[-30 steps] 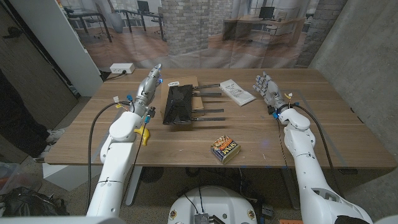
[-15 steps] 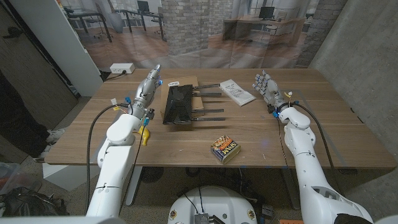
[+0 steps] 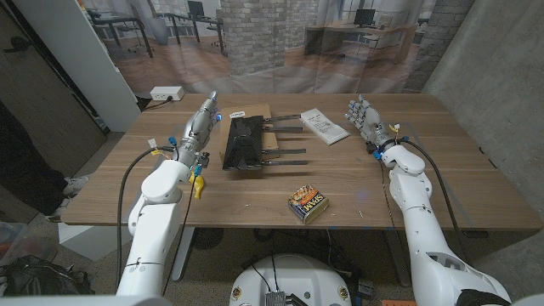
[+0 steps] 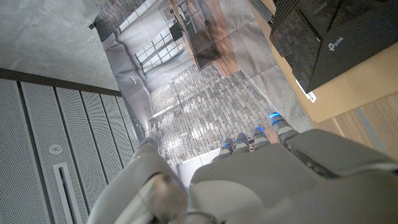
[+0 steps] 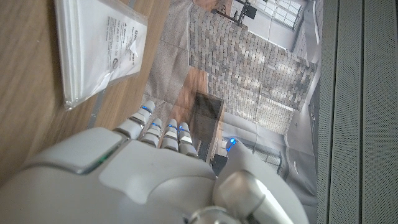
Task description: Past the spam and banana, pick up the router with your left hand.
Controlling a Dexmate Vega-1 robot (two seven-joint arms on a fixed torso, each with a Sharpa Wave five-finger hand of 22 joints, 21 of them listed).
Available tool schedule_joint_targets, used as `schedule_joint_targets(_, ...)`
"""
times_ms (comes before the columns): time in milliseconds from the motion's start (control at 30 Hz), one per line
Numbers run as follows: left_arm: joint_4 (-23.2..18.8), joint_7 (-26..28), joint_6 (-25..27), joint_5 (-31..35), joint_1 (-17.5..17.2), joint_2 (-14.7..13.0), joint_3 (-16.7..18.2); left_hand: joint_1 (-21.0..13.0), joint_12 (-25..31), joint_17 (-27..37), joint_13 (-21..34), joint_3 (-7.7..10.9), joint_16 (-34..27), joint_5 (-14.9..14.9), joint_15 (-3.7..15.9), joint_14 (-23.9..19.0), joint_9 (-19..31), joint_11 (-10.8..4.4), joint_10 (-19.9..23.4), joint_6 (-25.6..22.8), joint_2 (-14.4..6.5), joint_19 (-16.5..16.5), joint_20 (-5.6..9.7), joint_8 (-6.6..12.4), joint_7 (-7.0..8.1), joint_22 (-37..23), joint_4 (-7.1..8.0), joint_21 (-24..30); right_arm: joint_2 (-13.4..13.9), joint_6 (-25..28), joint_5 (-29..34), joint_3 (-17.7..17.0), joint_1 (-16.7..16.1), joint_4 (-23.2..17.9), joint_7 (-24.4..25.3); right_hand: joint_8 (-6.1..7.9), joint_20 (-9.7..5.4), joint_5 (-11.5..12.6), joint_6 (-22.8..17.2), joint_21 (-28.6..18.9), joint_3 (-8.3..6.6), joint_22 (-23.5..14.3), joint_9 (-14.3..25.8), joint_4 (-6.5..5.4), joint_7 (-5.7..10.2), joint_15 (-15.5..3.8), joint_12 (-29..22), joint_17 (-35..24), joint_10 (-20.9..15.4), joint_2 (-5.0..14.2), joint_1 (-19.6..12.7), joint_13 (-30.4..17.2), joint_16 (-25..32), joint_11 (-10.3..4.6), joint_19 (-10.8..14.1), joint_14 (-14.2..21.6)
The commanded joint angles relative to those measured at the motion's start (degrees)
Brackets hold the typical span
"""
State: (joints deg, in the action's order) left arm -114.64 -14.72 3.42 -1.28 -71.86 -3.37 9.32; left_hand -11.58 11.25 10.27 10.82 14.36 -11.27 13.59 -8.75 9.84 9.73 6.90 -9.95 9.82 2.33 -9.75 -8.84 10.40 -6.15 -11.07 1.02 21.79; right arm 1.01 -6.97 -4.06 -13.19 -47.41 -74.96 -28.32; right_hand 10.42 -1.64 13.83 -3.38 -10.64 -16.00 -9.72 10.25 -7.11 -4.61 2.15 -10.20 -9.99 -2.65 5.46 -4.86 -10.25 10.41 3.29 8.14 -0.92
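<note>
Where the table runs toward the printed office backdrop, the black router (image 3: 244,143) lies on a flat piece of cardboard (image 3: 263,113), its thin antennas (image 3: 287,151) pointing toward the robot's right. The left hand (image 3: 204,113) is stretched out just beside the router's left edge, fingers straight and close together, holding nothing; from the head view I cannot tell whether it touches the casing. In the left wrist view the fingertips (image 4: 256,132) lie side by side, with the router (image 4: 326,38) and the cardboard's edge (image 4: 348,87) near them. The banana (image 3: 197,184) lies nearer the robot, partly hidden under the left forearm close to the table's (image 3: 442,191) front-left edge. The spam tin (image 3: 308,205) sits on bare wood toward the front, well apart from the router. On the far right side, the right hand (image 3: 360,116) stands with fingers apart and empty, just beside a white packet (image 3: 324,125) in clear plastic. The right wrist view shows that packet (image 5: 99,46) lying flat on the wood beyond the hand's knuckles.
</note>
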Motion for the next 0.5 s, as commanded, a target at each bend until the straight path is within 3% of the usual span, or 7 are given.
schedule_joint_targets(33, -3.1, -0.3, 2.5, -0.5, -2.5, 0.0, 0.4, -0.2, 0.1, 0.2, 0.1, 0.07, -0.1, 0.2, -0.48, 7.0, 0.3, 0.52, -7.9, 10.6, 0.7, -2.9, -0.53, -0.15, -0.26, -0.1, -0.34, -0.2, 0.3, 0.1, -0.1, 0.0, 0.0, -0.4, -0.6, 0.5, 0.05, 0.4, -0.1, -0.4, 0.08, -0.1, 0.2, 0.27, -0.37, 0.44, -0.5, -0.2, 0.1, 0.06, 0.4, -0.2, 0.4, 0.5, 0.4, 0.2)
schedule_joint_targets(200, -5.0, 0.0, 5.0, 0.1, -3.6, -0.2, 0.3, -0.4, 0.0, 0.2, 0.1, -0.07, 0.0, 0.3, -0.81, 7.3, 0.3, 0.95, -8.2, 11.2, 0.9, -3.1, -0.82, -0.26, -0.9, -0.2, -0.47, -0.5, 0.3, 0.4, -0.1, 0.0, -0.3, -1.2, -0.7, 0.5, 0.04, 0.4, -0.1, -0.5, 0.1, -0.1, 0.2, 0.28, -0.42, 0.49, -0.5, -0.2, 0.1, 0.03, 0.5, -0.2, 0.4, 0.52, 0.4, 0.2)
schedule_joint_targets(300, -5.6, -0.1, 5.7, -0.2, -4.2, 0.0, 0.5, -0.6, 0.1, 0.2, 0.1, -0.21, 0.0, 0.4, -1.01, 7.2, 0.3, 1.1, -8.1, 11.1, 0.9, -3.1, -0.79, -0.11, -2.55, -0.2, -0.59, -0.6, 0.3, 0.5, 0.0, 0.0, -0.5, -1.7, -0.7, 0.49, 0.05, 0.4, 0.0, -0.5, 0.11, -0.1, 0.2, 0.28, -0.41, 0.48, -0.5, -0.2, 0.1, 0.03, 0.5, -0.2, 0.4, 0.56, 0.4, 0.1)
schedule_joint_targets(500, -6.7, -0.2, 7.6, -1.0, -5.5, 0.2, 1.0, -0.7, 0.1, 0.2, 0.1, -0.31, 0.0, 0.5, -1.35, 7.3, 0.3, 1.56, -8.1, 11.5, 0.9, -3.2, -1.04, -0.16, -2.95, -0.2, -0.69, -0.7, 0.2, 0.6, 0.0, 0.1, -0.5, -2.5, -0.7, 0.49, 0.04, 0.4, -0.1, -0.5, 0.13, -0.1, 0.2, 0.29, -0.35, 0.46, -0.5, -0.2, 0.1, 0.02, 0.5, -0.2, 0.4, 0.48, 0.5, 0.2)
